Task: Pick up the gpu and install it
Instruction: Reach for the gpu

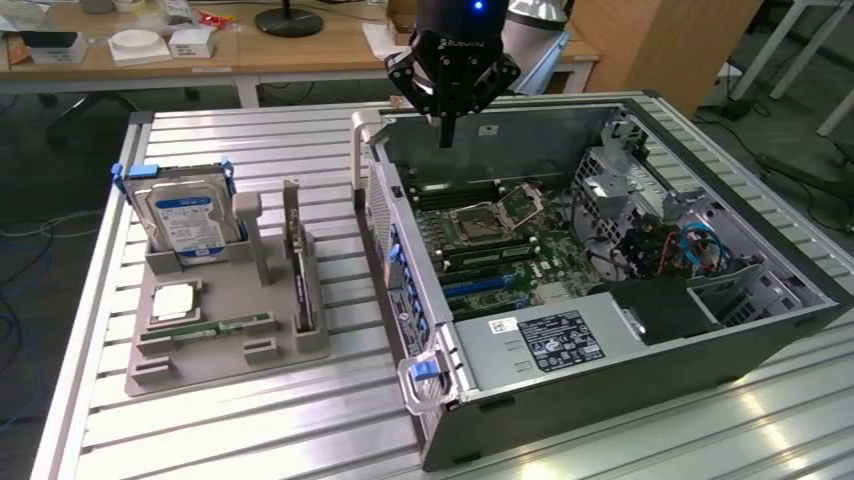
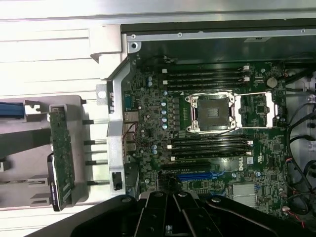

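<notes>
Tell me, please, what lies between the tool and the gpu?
In the exterior view, the computer case's wall and its pale handle stand between the tool and the gpu.

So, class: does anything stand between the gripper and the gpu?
Only the case's side wall, lower than the gripper. The gripper hangs above the motherboard, jaws shut; the gpu stands on edge in the grey holder beyond that wall.

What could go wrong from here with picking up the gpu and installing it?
1. The gripper hangs shut over the open case, apart from the gpu; lowering here could hit the bare CPU socket.
2. The gpu stands on edge in a narrow slot of the grey holder; a skewed grasp might jam or tip it.
</notes>
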`<state>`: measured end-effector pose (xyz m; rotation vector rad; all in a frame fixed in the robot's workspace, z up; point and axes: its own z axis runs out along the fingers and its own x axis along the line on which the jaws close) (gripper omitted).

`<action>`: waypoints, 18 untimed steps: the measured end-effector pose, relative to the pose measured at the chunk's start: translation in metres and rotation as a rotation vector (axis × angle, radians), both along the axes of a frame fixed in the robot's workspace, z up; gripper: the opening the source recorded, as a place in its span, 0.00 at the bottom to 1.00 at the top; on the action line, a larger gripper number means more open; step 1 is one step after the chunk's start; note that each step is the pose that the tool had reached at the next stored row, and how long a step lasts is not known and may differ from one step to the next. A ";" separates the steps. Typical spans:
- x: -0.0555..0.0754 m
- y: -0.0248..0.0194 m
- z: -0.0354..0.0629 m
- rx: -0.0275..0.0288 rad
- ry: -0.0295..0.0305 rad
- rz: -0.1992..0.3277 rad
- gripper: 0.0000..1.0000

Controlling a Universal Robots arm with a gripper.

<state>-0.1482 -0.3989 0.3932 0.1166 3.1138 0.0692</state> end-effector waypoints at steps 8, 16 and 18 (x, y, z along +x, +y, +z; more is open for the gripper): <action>-0.003 0.0000 0.0000 0.0000 0.0003 0.000 0.10; -0.008 0.0000 0.0000 -0.0001 0.0006 0.000 0.10; -0.010 0.0000 -0.0001 0.0000 0.0006 0.000 0.10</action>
